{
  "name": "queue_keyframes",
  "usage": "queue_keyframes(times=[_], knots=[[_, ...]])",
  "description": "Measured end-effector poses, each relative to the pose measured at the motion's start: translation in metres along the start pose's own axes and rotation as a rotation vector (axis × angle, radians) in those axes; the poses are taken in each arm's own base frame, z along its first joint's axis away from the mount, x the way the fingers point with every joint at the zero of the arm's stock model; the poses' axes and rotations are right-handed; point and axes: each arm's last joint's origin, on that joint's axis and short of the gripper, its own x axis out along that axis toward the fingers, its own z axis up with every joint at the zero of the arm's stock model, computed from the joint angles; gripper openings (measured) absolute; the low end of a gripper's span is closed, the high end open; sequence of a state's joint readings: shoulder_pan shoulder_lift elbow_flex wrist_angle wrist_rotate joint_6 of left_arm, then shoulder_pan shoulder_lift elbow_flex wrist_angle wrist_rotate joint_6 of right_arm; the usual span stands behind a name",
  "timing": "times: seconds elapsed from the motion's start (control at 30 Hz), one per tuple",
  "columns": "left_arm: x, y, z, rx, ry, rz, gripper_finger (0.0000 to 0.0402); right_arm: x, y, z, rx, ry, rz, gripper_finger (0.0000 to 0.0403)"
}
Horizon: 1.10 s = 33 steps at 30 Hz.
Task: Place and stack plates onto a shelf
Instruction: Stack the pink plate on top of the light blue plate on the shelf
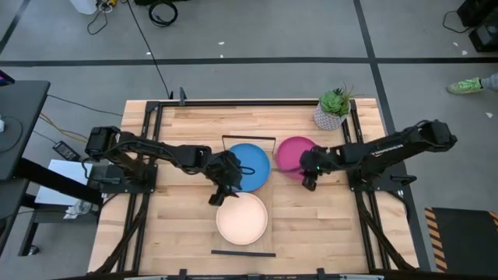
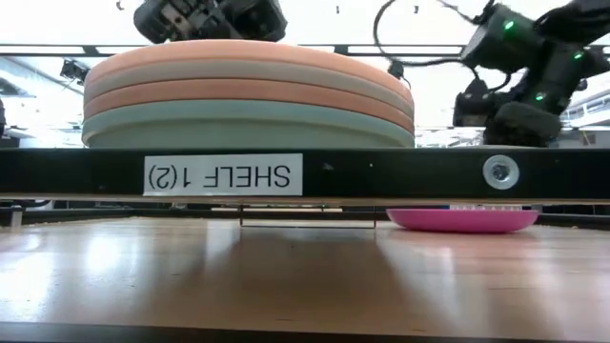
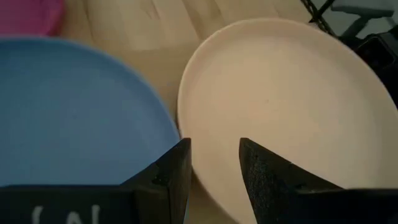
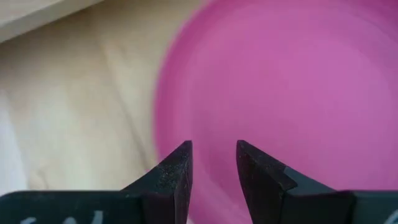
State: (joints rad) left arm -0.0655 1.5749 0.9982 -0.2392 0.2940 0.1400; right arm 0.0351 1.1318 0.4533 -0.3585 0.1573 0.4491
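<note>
A stack of several plates [image 2: 248,95] sits on the near part of the shelf [image 2: 400,176], with the cream plate [image 1: 242,218] on top. The bright blue plate [image 1: 250,165] lies flat behind it, toward the shelf's far end. The magenta plate [image 1: 292,153] rests flat on the table, right of the shelf. My left gripper [image 3: 214,171] is open. It hovers over the cream plate's [image 3: 286,106] far-left rim, beside the blue plate [image 3: 74,112]. My right gripper [image 4: 213,168] is open above the magenta plate's [image 4: 292,87] near rim.
A small potted plant [image 1: 333,109] stands at the table's far right corner. Thin black wire brackets mark the shelf's far end [image 1: 249,140] and near end [image 1: 243,252]. Bare slatted wood lies left of the shelf and near the front edge [image 2: 286,276].
</note>
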Motion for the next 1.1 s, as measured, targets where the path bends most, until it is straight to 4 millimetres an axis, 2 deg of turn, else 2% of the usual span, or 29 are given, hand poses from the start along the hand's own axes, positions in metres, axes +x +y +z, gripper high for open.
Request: queue_keyframes(times=[0.2,0.33,0.53,0.7,0.8,1.0,1.1], knots=[[-0.007,0.0,0.018,0.018,-0.035,0.069,0.0142,0.001,0.027,-0.016,-0.254,-0.022,-0.047,0.013],[-0.015,0.0,0.03,0.039,-0.023,0.077,0.0142,0.004,0.04,-0.026,-0.341,-0.049,-0.099,0.013],[-0.03,-0.005,0.048,0.069,0.044,0.156,0.0142,0.016,0.043,-0.036,-0.471,-0.005,-0.211,0.013],[-0.034,-0.014,0.052,0.083,0.092,0.183,0.0142,0.027,0.044,-0.04,-0.492,0.021,-0.275,0.0125],[-0.032,-0.024,0.049,0.104,0.129,0.152,0.0142,0.028,0.046,-0.041,-0.468,0.024,-0.262,0.0102],[-0.027,-0.053,0.045,0.282,0.203,0.118,0.0142,0.017,0.064,-0.039,-0.437,0.022,-0.209,0.0018],[-0.025,-0.065,0.046,0.358,0.21,0.183,0.0142,0.006,0.084,-0.036,-0.425,0.004,-0.171,0.002]])
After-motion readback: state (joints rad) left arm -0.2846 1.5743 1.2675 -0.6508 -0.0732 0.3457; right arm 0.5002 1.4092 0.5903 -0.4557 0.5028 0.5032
